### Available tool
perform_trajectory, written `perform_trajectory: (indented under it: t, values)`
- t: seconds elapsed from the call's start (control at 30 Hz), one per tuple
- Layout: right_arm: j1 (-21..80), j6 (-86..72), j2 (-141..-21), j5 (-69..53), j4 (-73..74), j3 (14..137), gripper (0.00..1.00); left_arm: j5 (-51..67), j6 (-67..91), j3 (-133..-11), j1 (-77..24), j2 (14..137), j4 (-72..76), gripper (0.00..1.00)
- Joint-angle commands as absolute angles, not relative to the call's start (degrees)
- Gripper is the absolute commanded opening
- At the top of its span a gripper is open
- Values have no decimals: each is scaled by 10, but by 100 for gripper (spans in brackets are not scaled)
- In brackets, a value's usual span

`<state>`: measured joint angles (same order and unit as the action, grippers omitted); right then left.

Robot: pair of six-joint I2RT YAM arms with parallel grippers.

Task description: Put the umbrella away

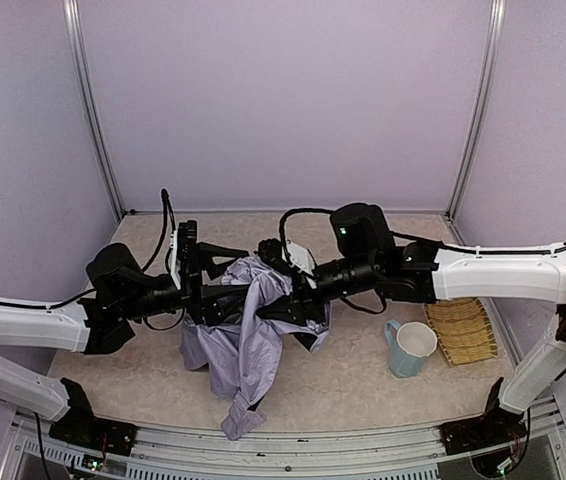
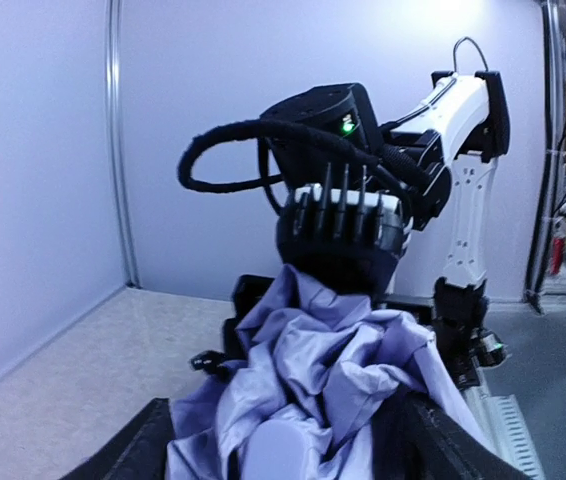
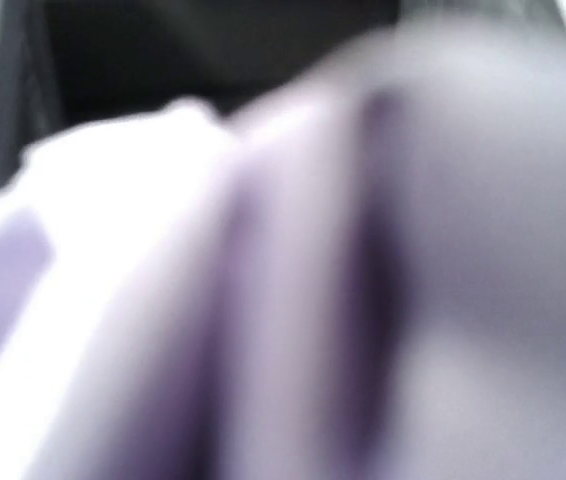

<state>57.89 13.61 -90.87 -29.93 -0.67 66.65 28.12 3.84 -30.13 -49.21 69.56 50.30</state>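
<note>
umbrella (image 1: 248,345) loose and crumpled, not yet put away.
left gripper (image 2: 288,440) stood open around it; right gripper (image 1: 275,290) was buried in it, its grip impossible to tell.

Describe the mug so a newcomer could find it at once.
On the tan tabletop, look right of the crumpled lavender umbrella, near the right arm. The mug stands upright beside a woven straw mat; it is the only pale blue, handled thing there.

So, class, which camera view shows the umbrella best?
Top external: most of the umbrella shows, with its lavender fabric crumpled and drooping. Left wrist shows bunched fabric close up, with the right arm behind it; right wrist gives just a lavender blur.
</note>
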Motion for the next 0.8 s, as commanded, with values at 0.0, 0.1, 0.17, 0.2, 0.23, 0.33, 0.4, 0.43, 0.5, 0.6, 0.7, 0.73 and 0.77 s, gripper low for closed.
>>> perform_trajectory:
  t: [0.0, 0.1, 0.17, 0.2, 0.23, 0.33, 0.4, 0.43, 0.5, 0.6, 0.7, 0.73, 0.77]
  values:
    - [560, 126, -850, -272, -25, 632, 9, 245, 7, -322, -469, 671, 449, 83]
    - [545, 121, -833, -259, -15, 613, 4, 231, 9, -321, -449, 661, 424, 94]
    - [533, 118, -823, -231, 8, 613, 3, 229, 18, -314, -433, 644, 419, 98]
    - [528, 118, -818, -216, 23, 616, 2, 233, 21, -308, -428, 634, 419, 98]
    - [521, 118, -811, -204, 40, 622, 2, 238, 17, -299, -426, 623, 416, 97]
    - [499, 126, -781, -175, 76, 639, 2, 274, -11, -286, -434, 600, 382, 83]
    - [482, 140, -754, -172, 90, 656, 2, 323, -20, -274, -438, 590, 368, 65]
    - [474, 148, -740, -173, 96, 665, 1, 352, -21, -264, -442, 588, 373, 59]
    - [460, 161, -714, -184, 109, 688, 2, 392, -28, -247, -452, 591, 386, 54]
    - [454, 196, -688, -207, 131, 717, 8, 412, -47, -234, -461, 626, 394, 54]
    - [454, 225, -682, -209, 161, 750, 8, 434, -52, -243, -463, 682, 421, 63]
    - [454, 231, -683, -203, 170, 761, 8, 442, -53, -249, -464, 701, 429, 66]
    - [454, 236, -685, -201, 177, 770, 8, 449, -58, -259, -466, 717, 433, 69]
